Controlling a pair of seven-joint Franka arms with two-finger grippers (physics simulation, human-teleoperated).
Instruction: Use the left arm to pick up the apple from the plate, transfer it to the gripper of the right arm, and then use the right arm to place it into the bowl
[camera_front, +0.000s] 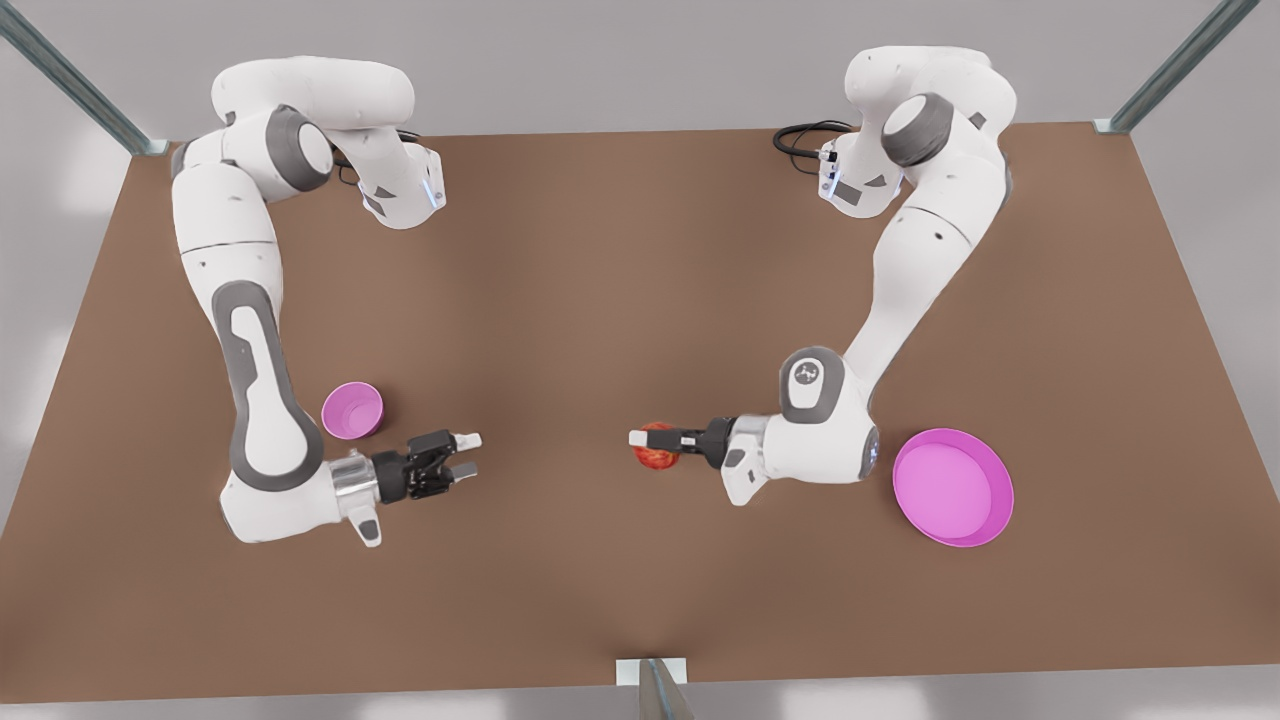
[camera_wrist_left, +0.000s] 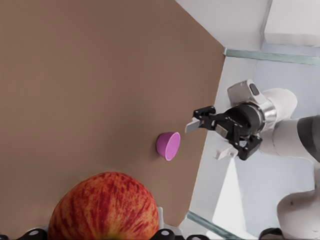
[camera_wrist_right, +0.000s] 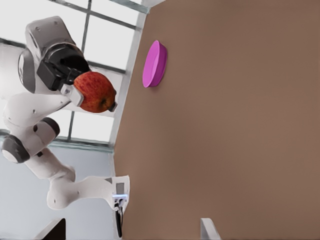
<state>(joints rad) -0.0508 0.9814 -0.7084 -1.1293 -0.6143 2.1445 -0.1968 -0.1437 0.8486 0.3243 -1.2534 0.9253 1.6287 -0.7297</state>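
Observation:
The red and yellow apple (camera_front: 658, 458) hangs above the table, with my left gripper (camera_front: 650, 448) shut on it, on the front view's right. Up close in the left wrist view the apple (camera_wrist_left: 105, 207) sits between the fingers. The right wrist view shows the apple (camera_wrist_right: 95, 91) held in that gripper (camera_wrist_right: 94, 100). The wide pink plate (camera_front: 990, 505) lies just beyond the left arm's wrist, with nothing on it. My right gripper (camera_front: 472, 454) faces the apple from the front view's left, open and holding nothing, a wide gap away. The small pink bowl (camera_front: 352, 410) stands beside the right arm's forearm.
The brown table (camera_front: 620, 300) stretches between the two arm bases. Metal frame posts (camera_front: 655, 690) stand at the near edge and the far corners. A black cable (camera_front: 800, 135) loops by the left arm's base.

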